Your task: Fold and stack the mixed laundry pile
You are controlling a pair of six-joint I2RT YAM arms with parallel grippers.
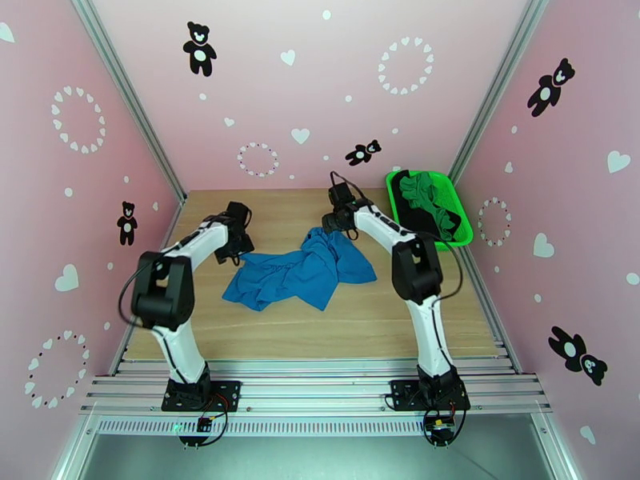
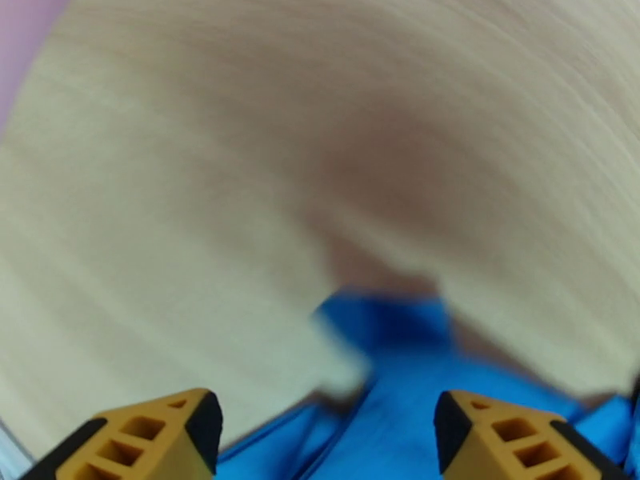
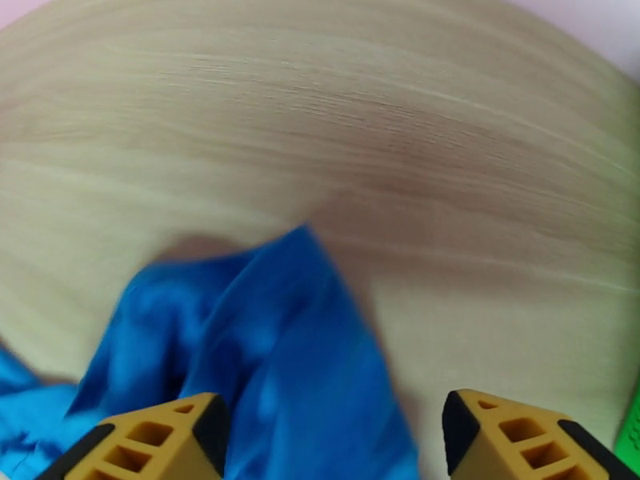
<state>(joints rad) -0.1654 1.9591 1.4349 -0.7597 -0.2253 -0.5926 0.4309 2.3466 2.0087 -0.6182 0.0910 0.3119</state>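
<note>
3 garments: 1 blue T-shirt, 1 green garment, 1 black garment. 1 green mesh basket. 1 tabletop. 2 robot arms, the left arm and the right arm. 2 tools, the left tool and the right tool, each with 2 fingers.

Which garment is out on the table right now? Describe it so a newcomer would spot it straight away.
Start from the wooden table inside the pink booth. Near its middle lies a rumpled blue shirt, loosely spread on the wood. It is the one garment outside the green basket at the far right edge, which holds the green cloth and the black cloth.
</note>
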